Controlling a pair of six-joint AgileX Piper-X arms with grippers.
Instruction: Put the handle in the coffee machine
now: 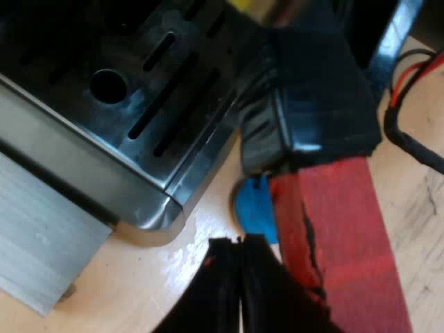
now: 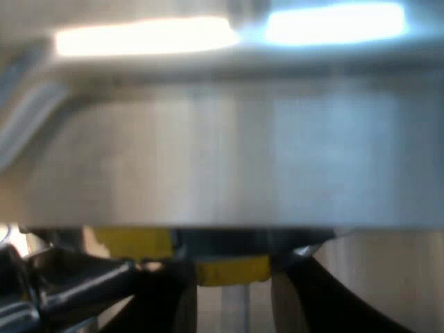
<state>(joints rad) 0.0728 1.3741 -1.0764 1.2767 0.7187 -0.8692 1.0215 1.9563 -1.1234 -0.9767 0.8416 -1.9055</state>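
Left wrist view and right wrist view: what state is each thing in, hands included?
Espresso machine: drip tray in place.
Handle: free of the left hand, by the drip tray's corner; locked in or not, cannot tell.
Left hand: shut, holding nothing, next to the handle's red end.
Blue tamper: on the table, partly hidden by the handle.
Right hand: close against the machine's metal front; open or shut, cannot tell.

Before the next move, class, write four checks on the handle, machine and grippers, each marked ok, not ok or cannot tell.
1. Handle locked into espresso machine: not ok, outside by the drip tray.
2. Left gripper holding handle: not ok, shut empty beside it.
3. Right gripper open: ok.
4. Blue tamper clear of handle: cannot tell, partly hidden.
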